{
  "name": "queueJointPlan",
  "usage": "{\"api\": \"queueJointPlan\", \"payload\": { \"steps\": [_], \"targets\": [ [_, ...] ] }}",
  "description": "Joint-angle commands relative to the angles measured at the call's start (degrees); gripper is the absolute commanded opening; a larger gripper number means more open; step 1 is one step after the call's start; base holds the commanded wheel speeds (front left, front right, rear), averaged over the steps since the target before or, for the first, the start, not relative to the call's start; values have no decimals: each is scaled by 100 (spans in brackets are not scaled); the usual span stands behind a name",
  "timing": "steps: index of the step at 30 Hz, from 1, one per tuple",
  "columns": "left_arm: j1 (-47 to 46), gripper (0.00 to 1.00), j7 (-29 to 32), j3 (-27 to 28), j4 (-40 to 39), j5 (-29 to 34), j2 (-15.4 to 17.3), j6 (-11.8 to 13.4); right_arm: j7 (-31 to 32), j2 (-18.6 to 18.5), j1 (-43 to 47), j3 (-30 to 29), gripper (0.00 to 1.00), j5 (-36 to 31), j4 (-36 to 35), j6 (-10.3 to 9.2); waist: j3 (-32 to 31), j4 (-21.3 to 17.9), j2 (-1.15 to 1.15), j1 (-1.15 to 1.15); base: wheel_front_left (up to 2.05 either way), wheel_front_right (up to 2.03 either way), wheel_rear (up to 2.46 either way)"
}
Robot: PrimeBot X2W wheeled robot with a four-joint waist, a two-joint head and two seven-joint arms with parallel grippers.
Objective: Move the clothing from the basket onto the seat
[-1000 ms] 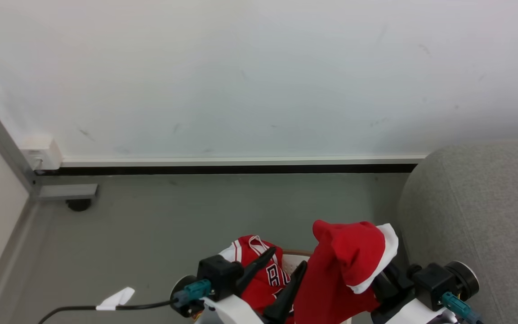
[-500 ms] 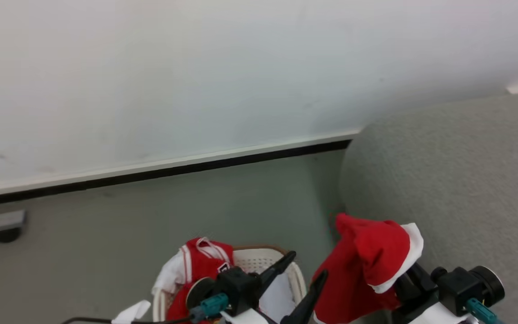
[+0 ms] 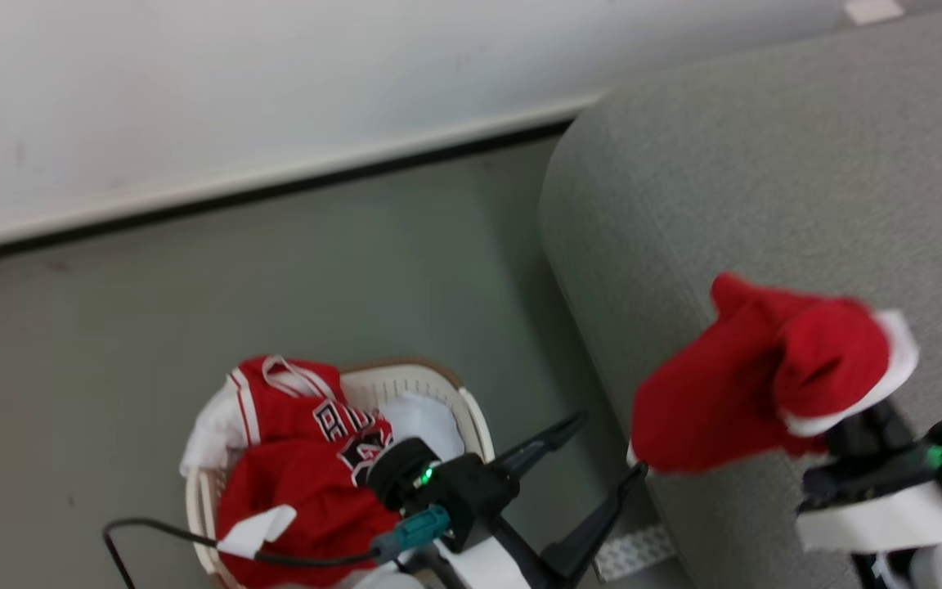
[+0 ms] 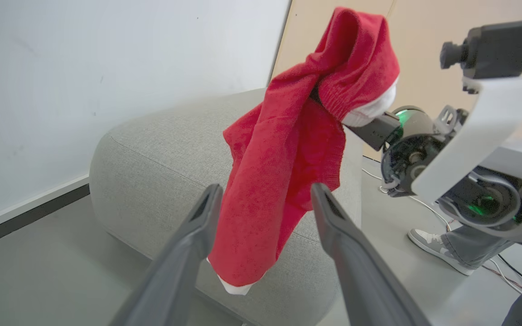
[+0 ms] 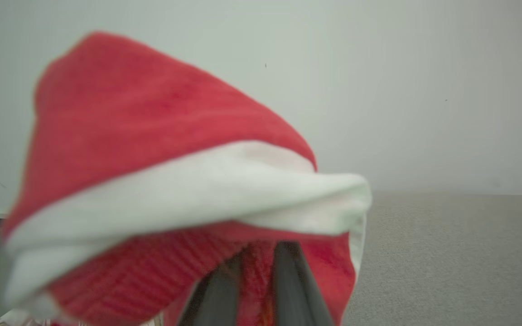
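The fingers of the right gripper (image 5: 255,271) are pressed together on a fold of a red garment (image 3: 733,393), close to its white band. The cloth drapes over the tips and hangs down freely. The fingers of the left gripper (image 3: 606,446) are spread and hold nothing. It stands low, between the basket (image 3: 471,409) and the seat (image 3: 765,164), with the garment's hem just beside one tip.

One second ago the garment hung in front of the basket, beside the seat. The head camera has turned to the right since then, but the relation is also new: the garment is now well apart from the basket and over the seat's rounded left edge. I judge that the carrying is nearly finished and the release comes next. A jersey (image 3: 291,483) is still in the basket, so the task is perhaps half done.

The hem hangs at the seat's side, not above the flat top. Released here, the cloth could slide to the floor (image 3: 356,270). To the right the seat top gives wide room. In the left wrist view a person's shoe (image 4: 428,242) is on the floor beyond the seat, well apart.
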Motion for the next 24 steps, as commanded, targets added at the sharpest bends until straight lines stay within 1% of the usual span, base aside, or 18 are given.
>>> {"api": "queueJointPlan", "payload": {
  "steps": [1, 4, 5, 7, 9, 11, 14, 16, 18, 20, 22, 24],
  "targets": [
    [-143, 100, 21, 13, -45, 65, 106, -40, 2, 2, -224, -120, 0, -47, -112, -12, 777, 44, 0, 0, 0, 0, 0],
    [-463, 100, 63, 22, -201, 235, 270, -164, 3, -60, -672, -499, 0, -25, -346, -12, 1410, 175, 0, 0, 0, 0, 0],
    [-577, 100, 54, 65, -246, 297, 320, -186, 3, -166, -831, -636, 0, -128, -383, -12, 1631, 228, 0, 0, 0, 0, 0],
    [-795, 100, -7, 187, -317, 358, 429, -189, 3, -184, -1300, -925, 0, -30, -456, -12, 2013, 303, 0, 0, 0, 0, 0],
    [-946, 100, -75, 344, -352, 368, 528, -156, 65, -336, -1791, -1185, 0, 56, -398, -12, 2326, 356, 0, 0, 0, 0, 0],
    [-1106, 100, -98, 452, -398, 388, 588, -152, 241, -606, -2292, -1542, 0, 136, -270, -13, 2612, 439, 0, 0, 0, 0, 0],
    [-1251, 100, -166, 587, -419, 351, 673, -170, 460, -1007, -3068, -2079, 0, 163, 89, -13, 2897, 587, 0, 0, 0, 0, 0],
    [-1302, 100, -208, 725, -429, 289, 740, -121, 581, -1257, -3566, -2466, 0, 143, 429, -13, 3058, 658, 0, 0, 0, 0, 0],
    [-1308, 100, -270, 877, -429, 216, 789, -53, 691, -1433, -3991, -2847, 0, 112, 857, -13, 3173, 716, 0, 0, 0, 0, 0],
    [-1282, 100, -344, 1022, -439, 171, 802, 11, 736, -1635, -4303, -3180, 0, -156, 1238, -12, 3265, 779, 0, 0, 0, 0, 0],
    [-1226, 100, -399, 1123, -424, 134, 843, 67, 801, -1716, -4514, -3561, 0, -443, 1654, -12, 3325, 840, 0, 0, 0, 0, 0],
    [-1158, 100, -443, 1179, -392, 87, 843, 85, 820, -1709, -4546, -3877, 0, -786, 2079, -12, 3350, 887, 0, 0, 0, 0, 0]
  ]
}}
